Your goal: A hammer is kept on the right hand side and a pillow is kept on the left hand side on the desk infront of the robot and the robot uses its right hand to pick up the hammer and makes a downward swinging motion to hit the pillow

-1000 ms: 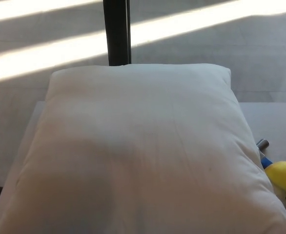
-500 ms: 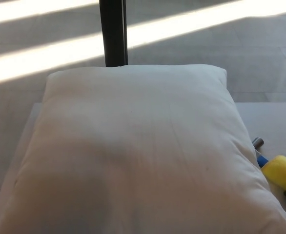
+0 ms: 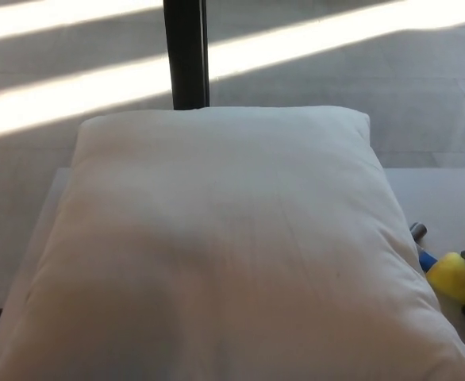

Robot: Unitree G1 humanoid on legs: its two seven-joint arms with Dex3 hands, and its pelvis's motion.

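White pillow (image 3: 224,254) beside yellow hammer (image 3: 453,276)

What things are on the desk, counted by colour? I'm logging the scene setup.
White: 1, the pillow
Yellow, blue and grey: 1, the hammer, partly hidden at the right edge
Total: 2

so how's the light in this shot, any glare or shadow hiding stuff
Head view: bright sun stripes blow out the floor behind the pillow; the pillow's near left part sits in soft shadow; the whole picture is slightly soft; the hammer is cut off at the right edge.
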